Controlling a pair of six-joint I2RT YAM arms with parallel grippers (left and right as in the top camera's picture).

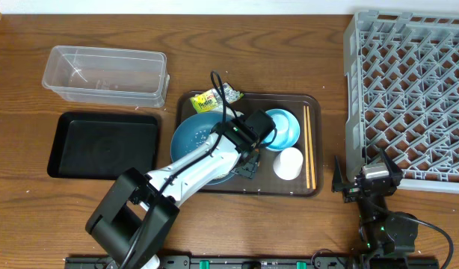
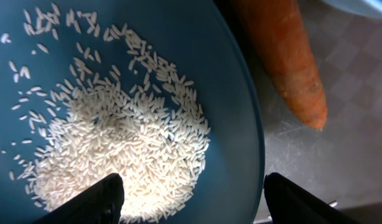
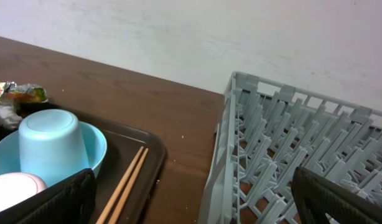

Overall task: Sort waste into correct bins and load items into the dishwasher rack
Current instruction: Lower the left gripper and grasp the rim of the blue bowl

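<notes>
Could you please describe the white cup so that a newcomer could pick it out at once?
Start at the brown tray in the middle of the overhead view. Along its right edge lie the chopsticks; the white cup sits just left of them, on the robot's side of the light-blue bowl. It is the tray's only white vessel.

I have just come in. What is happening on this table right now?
The left hand hangs over the dark-blue bowl, which holds a heap of rice and sits on the brown tray, with a carrot beside it. Its fingers stand apart, one on each side of the bowl's rim, not gripping yet. The right hand waits open near the grey rack. No dish is in the rack yet.
</notes>
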